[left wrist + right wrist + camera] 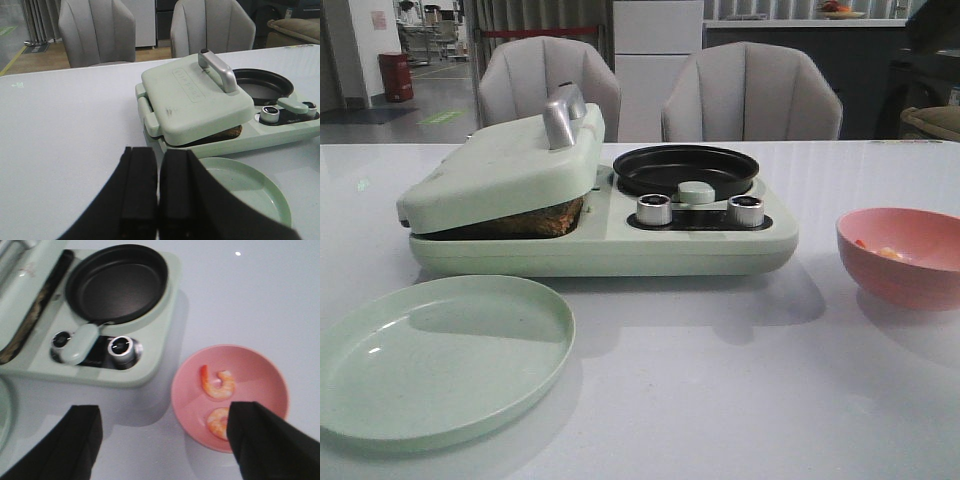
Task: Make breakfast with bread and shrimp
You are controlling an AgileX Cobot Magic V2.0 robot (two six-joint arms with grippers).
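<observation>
Pale, glossy white surface (720, 400). Resting directly on it: mint-green breakfast maker (600, 225) toward the back, centre-left; empty pale green plate (435, 355) just in front of its left half; pink bowl (902, 255) off to the right, apart from both.

On my white table (720, 400), a pale green breakfast maker (600, 215) holds bread (520, 220) under its part-lowered lid (500, 170), beside its black frying pan (685, 170). A green plate (440, 360) sits in front; a pink bowl (900, 255) with shrimp (885, 252) stands right.
</observation>
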